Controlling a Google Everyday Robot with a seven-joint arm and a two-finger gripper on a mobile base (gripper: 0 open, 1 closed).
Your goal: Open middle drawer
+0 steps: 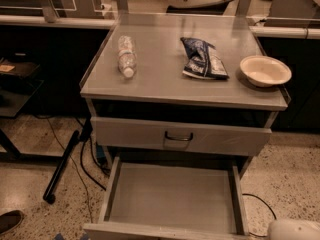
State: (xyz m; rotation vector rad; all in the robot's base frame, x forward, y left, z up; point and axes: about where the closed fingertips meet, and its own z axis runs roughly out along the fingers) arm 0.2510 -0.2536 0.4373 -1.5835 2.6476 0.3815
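The middle drawer stands pulled out below the cabinet top, showing its shallow flat grey tray. Its front panel lies at the bottom edge of the camera view, and its handle is out of view. Above it a closed drawer carries a small dark loop handle. Only a white rounded part of my arm shows, in the bottom right corner, right of the open drawer's front. My gripper is below the picture and not in view.
On the grey cabinet top lie a clear plastic bottle, a blue chip bag and a cream bowl. A black pole and cables lie on the speckled floor at the left. A shoe tip shows at the bottom left.
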